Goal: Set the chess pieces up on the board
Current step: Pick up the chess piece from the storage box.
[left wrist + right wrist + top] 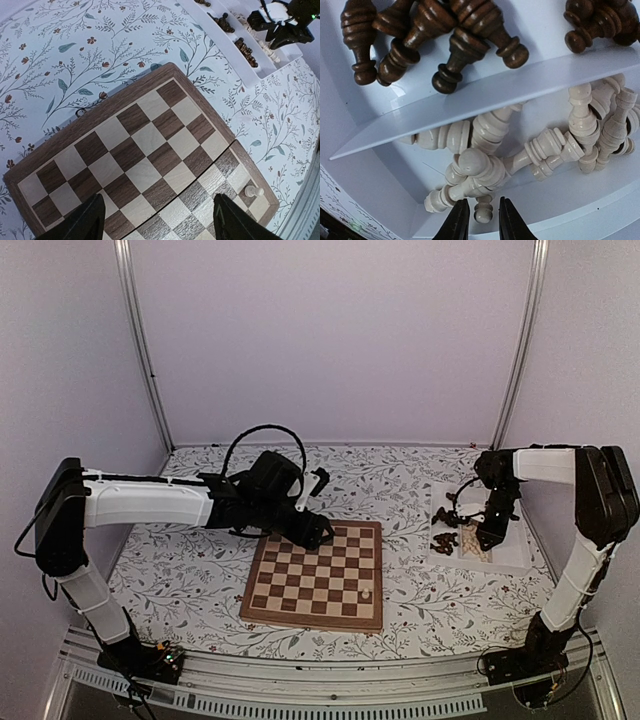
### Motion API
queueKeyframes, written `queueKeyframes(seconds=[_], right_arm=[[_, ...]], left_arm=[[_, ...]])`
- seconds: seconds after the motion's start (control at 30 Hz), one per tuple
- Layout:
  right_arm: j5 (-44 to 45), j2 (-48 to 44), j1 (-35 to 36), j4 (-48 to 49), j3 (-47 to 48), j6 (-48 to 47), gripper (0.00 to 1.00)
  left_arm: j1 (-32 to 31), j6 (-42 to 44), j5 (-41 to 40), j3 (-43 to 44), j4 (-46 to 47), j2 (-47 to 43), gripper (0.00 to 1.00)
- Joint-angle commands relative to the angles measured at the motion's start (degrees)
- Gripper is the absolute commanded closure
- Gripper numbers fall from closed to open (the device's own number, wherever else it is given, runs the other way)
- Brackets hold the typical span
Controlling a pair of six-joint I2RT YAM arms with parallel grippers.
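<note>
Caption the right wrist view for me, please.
Right gripper straddles a cream piece in the white tray; dark pieces lie beyond.

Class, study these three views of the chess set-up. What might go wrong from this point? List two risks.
1. The right pincer straddles one small cream piece lying in a tangled heap in the tray; lifting may drag neighbours along or let it slip.
2. The left pincer hangs open above the board, so a placing move might bump it or topple the lone standing piece.
</note>
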Motion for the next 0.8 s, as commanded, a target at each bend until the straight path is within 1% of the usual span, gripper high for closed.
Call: queueKeyframes(seconds=[0.0,0.1,0.17,0.23,0.4,0.47,0.77], right_arm=[[2.58,0.71,0.17,1.15,-0.73,0.72,0.76],[3.01,0.8,0.24,1.26,-0.69,1.03,0.77],[3.0,0.88,0.21,0.96,-0.55,1.04,0.81],[3.04,0.95,0.19,0.62,-0.45,1.17,0.83],[2.87,1.01,0.25,0.33,-0.83,1.31,0.8],[2.96,0.84,0.25,0.35,-1.11,1.31,0.8],[1.44,-0.29,0.22,0.04,-1.33,1.49,0.94]], left_arm=[[-0.81,0.15,0.51,-0.91,0.79,-0.62,0.24],[-0.81,0.22,0.48,-1.0,0.76,-0.81,0.24],[-0.86,0.38,0.51,-1.01,0.77,-0.83,0.24],[-0.77,0.56,0.3,-1.0,0.73,-0.94,0.24],[-0.79,0.9,0.21,-0.84,0.63,-0.84,0.24],[-0.81,1.09,0.3,-0.83,0.6,-0.91,0.24],[-0.81,1.18,0.0,-0.91,0.41,-1.19,0.24]])
